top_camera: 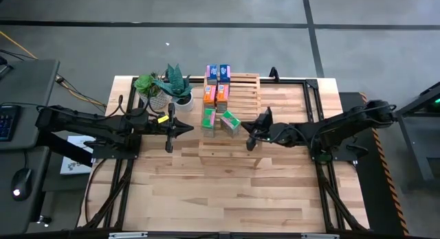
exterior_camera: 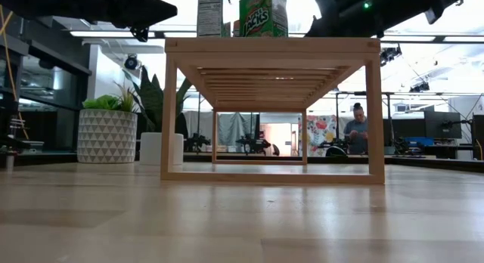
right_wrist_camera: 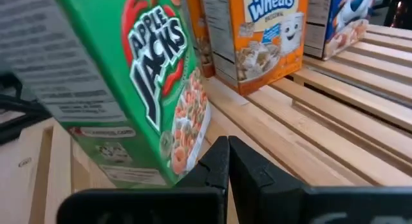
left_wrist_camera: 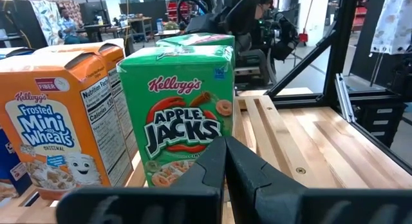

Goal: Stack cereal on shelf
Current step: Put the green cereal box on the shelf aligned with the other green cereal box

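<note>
The light-wood slatted shelf (top_camera: 245,95) stands mid-table, and all six cereal boxes stand on its top. Two blue boxes (top_camera: 218,73) are at the far end, two orange ones (top_camera: 216,95) in the middle. A green box (top_camera: 208,120) and a second green box (top_camera: 231,121), turned askew, are nearest. My left gripper (top_camera: 190,129) is shut, level, just left of the shelf, facing the first green box (left_wrist_camera: 183,114). My right gripper (top_camera: 247,134) is shut over the shelf's near right part, close to the askew green box (right_wrist_camera: 138,89).
Two potted plants (top_camera: 163,84) stand left of the shelf's far end, seen in the low view as a patterned pot (exterior_camera: 107,134) and a white pot (exterior_camera: 161,148). Bare tabletop (top_camera: 220,191) lies toward the near edge. A person (exterior_camera: 355,131) is in the room behind.
</note>
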You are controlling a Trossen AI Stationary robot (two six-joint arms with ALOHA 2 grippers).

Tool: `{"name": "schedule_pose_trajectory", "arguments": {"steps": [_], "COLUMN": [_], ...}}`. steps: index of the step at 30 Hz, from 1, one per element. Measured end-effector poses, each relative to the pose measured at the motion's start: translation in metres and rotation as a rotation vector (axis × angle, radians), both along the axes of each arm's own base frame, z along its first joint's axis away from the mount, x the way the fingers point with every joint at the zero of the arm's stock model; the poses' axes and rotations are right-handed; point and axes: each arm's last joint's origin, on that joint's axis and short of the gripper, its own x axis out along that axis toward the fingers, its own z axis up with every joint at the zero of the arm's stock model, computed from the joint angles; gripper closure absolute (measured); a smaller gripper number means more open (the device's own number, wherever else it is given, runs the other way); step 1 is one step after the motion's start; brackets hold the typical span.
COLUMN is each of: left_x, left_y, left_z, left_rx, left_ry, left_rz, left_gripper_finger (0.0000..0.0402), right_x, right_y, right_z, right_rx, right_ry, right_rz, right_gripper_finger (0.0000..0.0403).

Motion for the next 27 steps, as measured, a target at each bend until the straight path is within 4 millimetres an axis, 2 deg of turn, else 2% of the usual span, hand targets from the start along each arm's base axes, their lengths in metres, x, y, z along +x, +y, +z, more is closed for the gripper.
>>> {"name": "schedule_pose_trajectory", "arguments": {"steps": [19, 27], "left_x": [0.000, 0.000], "left_y": [0.000, 0.000], "left_z": [0.000, 0.000], "left_rx": [0.000, 0.000], "left_ry": [0.000, 0.000], "left_rz": [0.000, 0.000], "left_gripper_finger": [0.0401, 0.0401], "right_x": [0.001, 0.011], "right_y": [0.014, 0.017], "right_z": [0.003, -0.001], "right_rx": [0.116, 0.131], "right_ry": [-0.072, -0.101], "right_rz": [0.117, 0.190], "right_gripper_finger": [0.0403, 0.0403]}}
